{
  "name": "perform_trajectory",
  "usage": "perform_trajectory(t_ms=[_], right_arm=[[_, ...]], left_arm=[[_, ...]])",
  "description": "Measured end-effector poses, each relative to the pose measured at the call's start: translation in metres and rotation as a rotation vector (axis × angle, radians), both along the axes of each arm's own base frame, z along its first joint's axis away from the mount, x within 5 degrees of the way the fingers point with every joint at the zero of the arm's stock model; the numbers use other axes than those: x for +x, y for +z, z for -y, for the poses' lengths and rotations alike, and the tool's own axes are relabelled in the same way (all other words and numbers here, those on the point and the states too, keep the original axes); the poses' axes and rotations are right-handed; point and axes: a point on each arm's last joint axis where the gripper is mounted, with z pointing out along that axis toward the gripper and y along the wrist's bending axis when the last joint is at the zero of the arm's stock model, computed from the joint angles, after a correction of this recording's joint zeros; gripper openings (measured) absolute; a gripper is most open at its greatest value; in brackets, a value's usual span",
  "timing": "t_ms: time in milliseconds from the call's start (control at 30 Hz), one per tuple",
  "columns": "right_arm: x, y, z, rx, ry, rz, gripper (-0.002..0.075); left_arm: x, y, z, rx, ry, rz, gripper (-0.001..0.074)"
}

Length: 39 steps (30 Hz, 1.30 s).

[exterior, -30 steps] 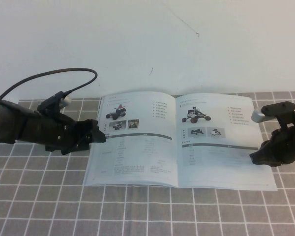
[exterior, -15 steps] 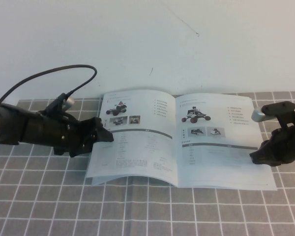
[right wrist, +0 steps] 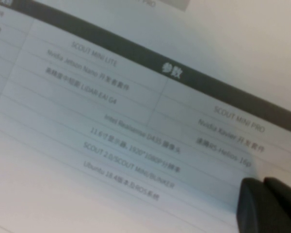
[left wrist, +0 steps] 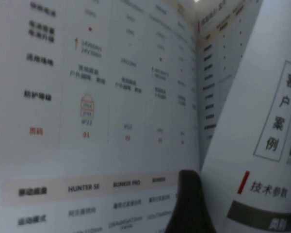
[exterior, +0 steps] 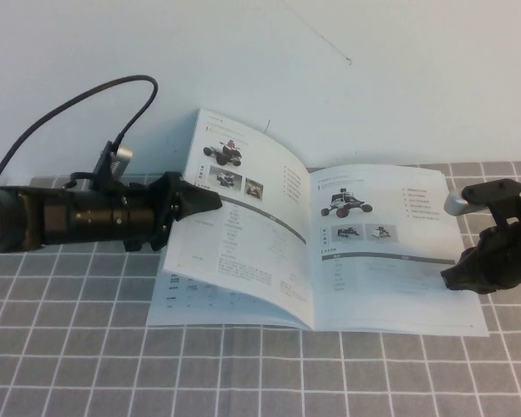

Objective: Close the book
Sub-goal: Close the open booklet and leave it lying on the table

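The left gripper (exterior: 201, 200) is clenched, seemingly pinching the outer edge of the white printed booklet's (exterior: 378, 261) left page (exterior: 243, 226). That page stands tilted up from the spine beyond its fingertips, ready to fold over. The right gripper (exterior: 451, 280), fingers pressed together, rests at the opposite page's outer edge, probably to stop sliding. The room above that flat page is open.

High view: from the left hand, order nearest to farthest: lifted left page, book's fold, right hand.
1. The lifted left page, touching the left hand on the left.
2. The book's fold, in the middle.
3. The right hand, on the right page's edge.
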Motion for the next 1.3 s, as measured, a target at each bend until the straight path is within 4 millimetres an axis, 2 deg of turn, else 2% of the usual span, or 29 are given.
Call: perform_trajectory(t_ms=[133, 400, 700, 967, 1133, 1300], right_arm=[[0.000, 0.000, 0.000, 0.002, 0.002, -0.002, -0.0003], [0.000, 0.000, 0.000, 0.001, 0.004, -0.001, -0.0003], [0.000, 0.000, 0.000, 0.001, 0.005, 0.000, -0.0003], [0.000, 0.000, 0.000, 0.007, -0.002, -0.002, -0.0003], [0.000, 0.001, 0.000, 0.012, -0.009, -0.003, -0.0003], [0.000, 0.001, 0.000, 0.014, -0.009, -0.004, -0.0003]], left_arm=[[0.002, 0.000, -0.009, 0.056, -0.018, 0.032, 0.0448], [0.007, 0.003, -0.025, 0.320, -0.165, 0.065, 0.0448], [0.011, 0.006, -0.037, 0.567, -0.244, 0.013, 0.0448], [0.011, 0.005, -0.039, 0.574, -0.219, -0.021, 0.0448], [0.010, 0.005, -0.035, 0.514, -0.207, -0.045, 0.0448], [0.012, -0.013, -0.026, 0.495, -0.224, -0.083, 0.0448]])
